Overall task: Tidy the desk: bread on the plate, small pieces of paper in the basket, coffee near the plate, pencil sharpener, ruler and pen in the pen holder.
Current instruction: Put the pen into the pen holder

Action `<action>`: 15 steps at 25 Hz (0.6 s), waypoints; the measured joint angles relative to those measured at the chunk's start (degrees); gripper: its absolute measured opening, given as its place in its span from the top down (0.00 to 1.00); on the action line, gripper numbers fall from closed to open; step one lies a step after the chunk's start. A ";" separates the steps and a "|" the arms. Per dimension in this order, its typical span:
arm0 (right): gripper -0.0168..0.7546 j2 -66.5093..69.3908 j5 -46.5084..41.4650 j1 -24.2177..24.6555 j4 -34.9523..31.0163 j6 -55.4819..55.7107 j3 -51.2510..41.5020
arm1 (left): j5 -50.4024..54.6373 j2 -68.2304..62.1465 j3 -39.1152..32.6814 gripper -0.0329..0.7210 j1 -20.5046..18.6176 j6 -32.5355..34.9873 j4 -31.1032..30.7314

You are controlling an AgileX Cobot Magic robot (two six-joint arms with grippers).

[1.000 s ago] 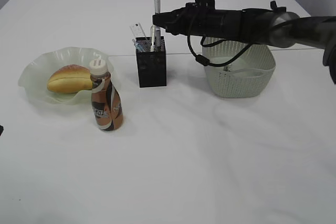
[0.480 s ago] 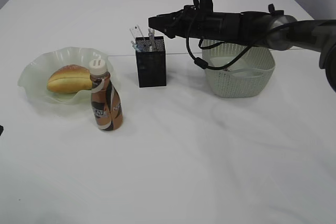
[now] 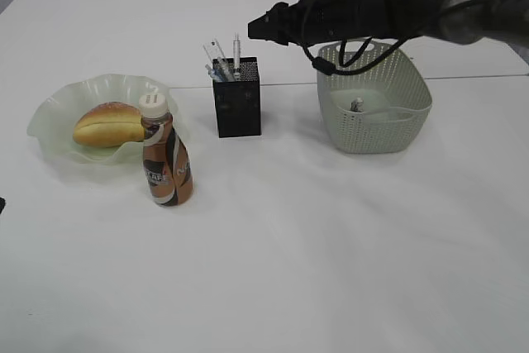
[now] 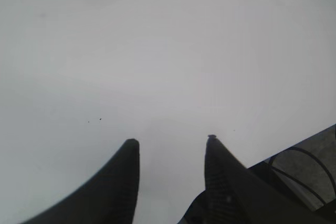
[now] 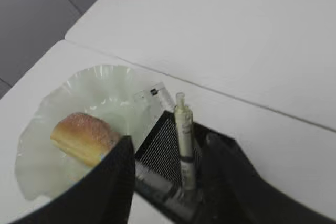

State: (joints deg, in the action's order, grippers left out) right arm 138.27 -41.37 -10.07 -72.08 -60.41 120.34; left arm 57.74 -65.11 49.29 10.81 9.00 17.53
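The desk [image 3: 273,254] carries three containers, each holding something. On the left, the ruffled pale green plate [image 3: 58,109] holds the bread [image 3: 107,125], lying on its side with the split facing the camera; the coffee [image 3: 166,159] stands upright just in front of the plate's right edge, its white cap overlapping the rim in the exterior view. In the middle, the black mesh pen holder [image 3: 238,113] stands upright with the pen [image 3: 236,54] and the clear ruler [image 3: 216,53] sticking out of its top, along with a small blue piece whose kind I cannot tell; the right wrist view shows the pen [image 5: 185,140] upright inside the mesh and the ruler [image 5: 157,96] leaning toward the plate [image 5: 37,135]. To the right, the grey-green basket [image 3: 376,130] sits with one small grey crumpled piece of paper [image 3: 356,105] on its floor; its handle lies folded down.

The right gripper [image 3: 258,26] hangs above and just right of the pen holder; its fingers [image 5: 118,182] stand apart, drawn back from the pen, touching nothing. The left gripper [image 4: 170,148] is spread open over bare white surface, holding nothing.
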 joint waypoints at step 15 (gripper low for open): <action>0.57 -15.70 -25.76 -4.90 46.24 43.15 0.04 | -3.15 0.00 0.00 0.55 0.00 -3.95 0.00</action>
State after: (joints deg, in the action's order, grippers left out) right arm 122.57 -67.13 -14.96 -25.84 -17.26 120.38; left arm 54.59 -65.11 49.29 10.81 5.05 17.53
